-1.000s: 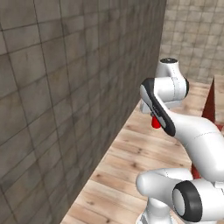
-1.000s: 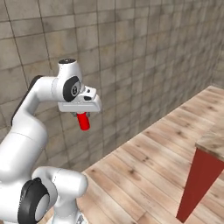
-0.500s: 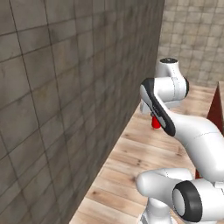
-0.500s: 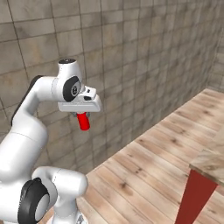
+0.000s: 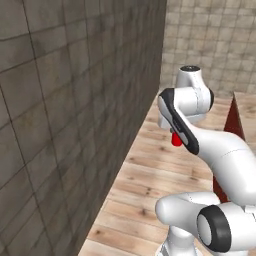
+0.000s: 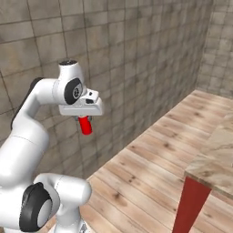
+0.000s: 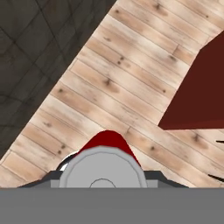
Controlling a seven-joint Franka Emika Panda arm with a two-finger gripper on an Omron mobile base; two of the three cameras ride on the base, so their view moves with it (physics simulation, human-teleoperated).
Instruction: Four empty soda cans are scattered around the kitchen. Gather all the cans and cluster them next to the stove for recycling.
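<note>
The tool [image 6: 83,119] is clamped around a red soda can [image 6: 85,125], held upright and high over the plank floor [image 6: 150,168], presumably for carrying to the stove.

The can [image 6: 84,125] is hanging under the end effector [image 6: 82,117], above the floor [image 6: 150,168], between wall [image 6: 136,59] and desk [image 6: 217,157].
</note>
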